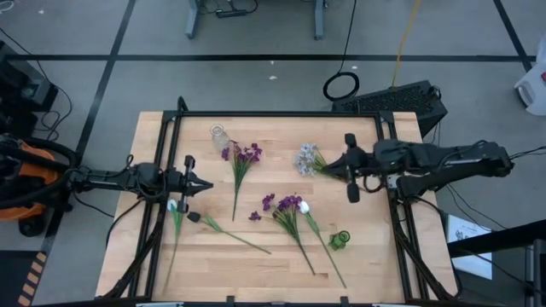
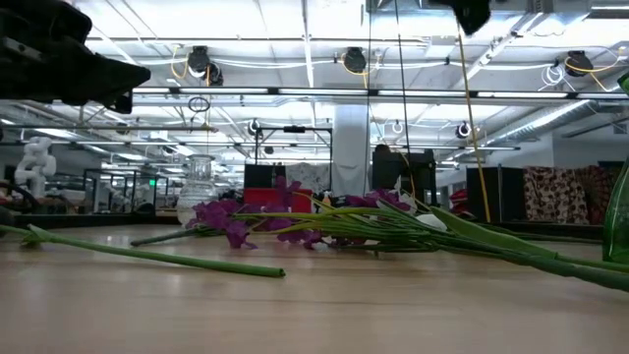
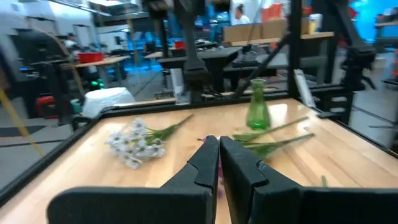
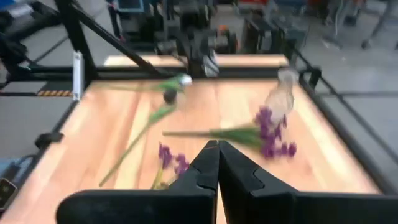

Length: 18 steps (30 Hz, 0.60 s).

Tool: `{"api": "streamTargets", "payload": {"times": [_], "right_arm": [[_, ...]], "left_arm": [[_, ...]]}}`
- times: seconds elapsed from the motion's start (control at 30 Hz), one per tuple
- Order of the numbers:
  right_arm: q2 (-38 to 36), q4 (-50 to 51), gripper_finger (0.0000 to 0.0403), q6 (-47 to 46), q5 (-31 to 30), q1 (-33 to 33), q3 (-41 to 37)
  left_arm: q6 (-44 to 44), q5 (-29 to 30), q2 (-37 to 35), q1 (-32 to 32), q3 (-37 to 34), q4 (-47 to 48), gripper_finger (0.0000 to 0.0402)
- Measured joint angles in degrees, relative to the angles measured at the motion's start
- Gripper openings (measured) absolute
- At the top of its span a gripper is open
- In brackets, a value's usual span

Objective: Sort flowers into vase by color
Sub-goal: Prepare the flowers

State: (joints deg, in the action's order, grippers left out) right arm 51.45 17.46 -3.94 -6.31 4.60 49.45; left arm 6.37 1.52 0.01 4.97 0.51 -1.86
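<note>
while both arms hang empty, we see the grey cluster (image 1: 307,159) at nine o'clock from the right gripper (image 1: 351,170), just beside it, stalk running toward that gripper; fluffy, pale heads. left gripper (image 1: 207,184) is farther. both pairs of fingers are pressed together.

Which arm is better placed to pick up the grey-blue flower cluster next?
Probably the right: the right gripper, shut and empty, hovers beside the grey-blue cluster. The left gripper is across the table.
</note>
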Motion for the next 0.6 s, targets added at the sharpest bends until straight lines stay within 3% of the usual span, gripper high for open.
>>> {"api": "streamTargets", "payload": {"times": [0.27,0.6], "right_arm": [[0.04,-14.54,0.0,-3.55,0.3,0.07,-14.22],[-0.01,-31.69,0.0,-2.9,0.2,0.07,-25.2]], "left_arm": [[-12.62,1.56,0.52,0.93,0.0,-0.56,0.0024],[-11.47,4.73,4.82,4.68,5.5,-3.81,0.0024]]}}
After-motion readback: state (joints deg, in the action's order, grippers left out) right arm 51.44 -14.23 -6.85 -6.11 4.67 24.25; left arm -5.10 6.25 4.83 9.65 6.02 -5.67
